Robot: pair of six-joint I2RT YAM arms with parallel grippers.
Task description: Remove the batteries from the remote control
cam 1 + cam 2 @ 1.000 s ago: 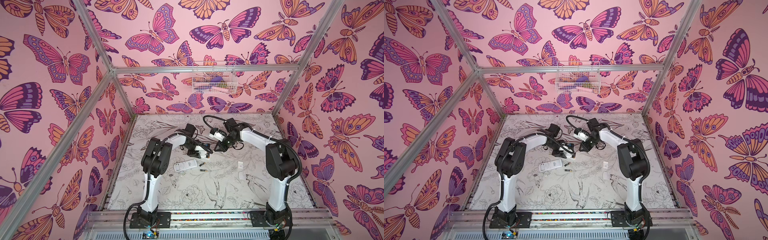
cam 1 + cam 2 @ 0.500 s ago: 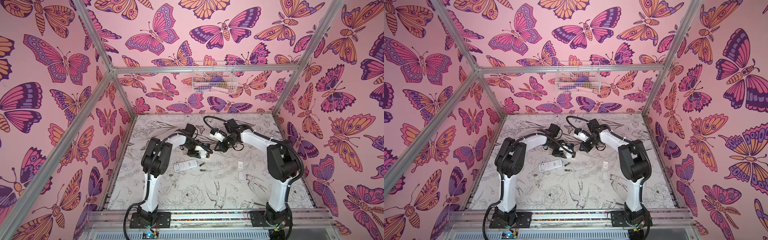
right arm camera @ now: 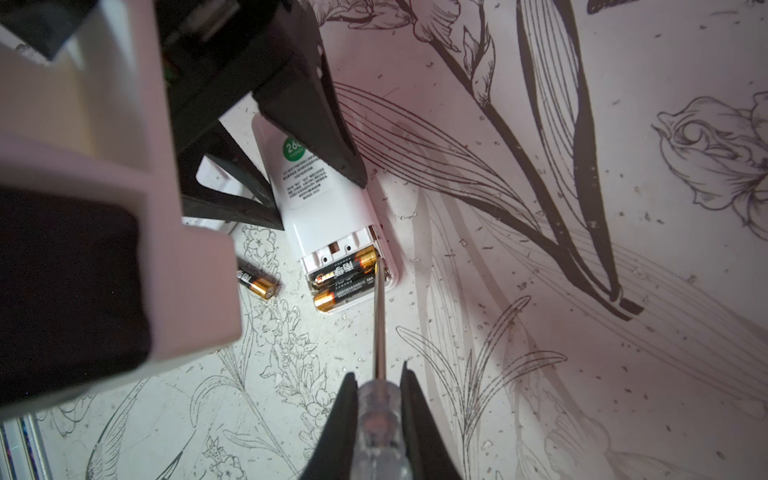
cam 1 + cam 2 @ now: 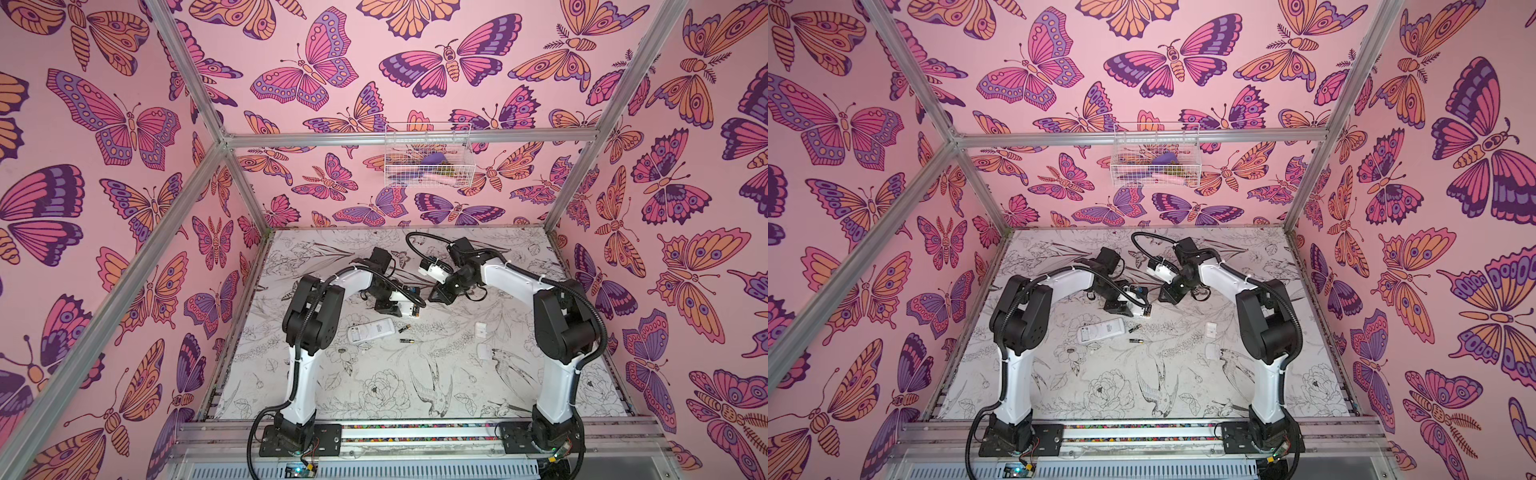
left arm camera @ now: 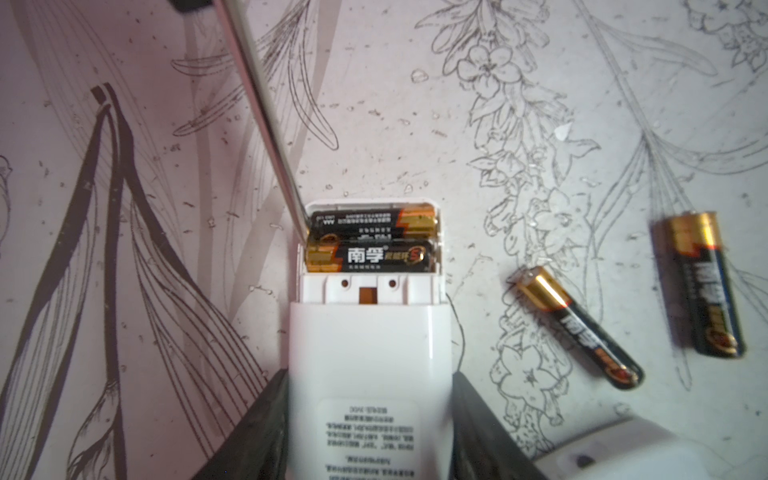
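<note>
The right gripper (image 3: pixel 376 376), clamped on a thin clear-handled screwdriver (image 3: pixel 379 316), seems to wedge its tip beside two black-and-gold cylindrical batteries (image 5: pixel 370 249) in the white plastic remote (image 5: pixel 368 340) the left gripper (image 5: pixel 370 376) grasps mid-surface, so levering one out comes next.

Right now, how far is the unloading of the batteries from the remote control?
Done: two loose batteries lie on the mat. In hand: the left gripper holds the remote, and the right gripper holds the screwdriver tip at a battery's end in the open compartment. Left: two seated batteries to take out.
</note>
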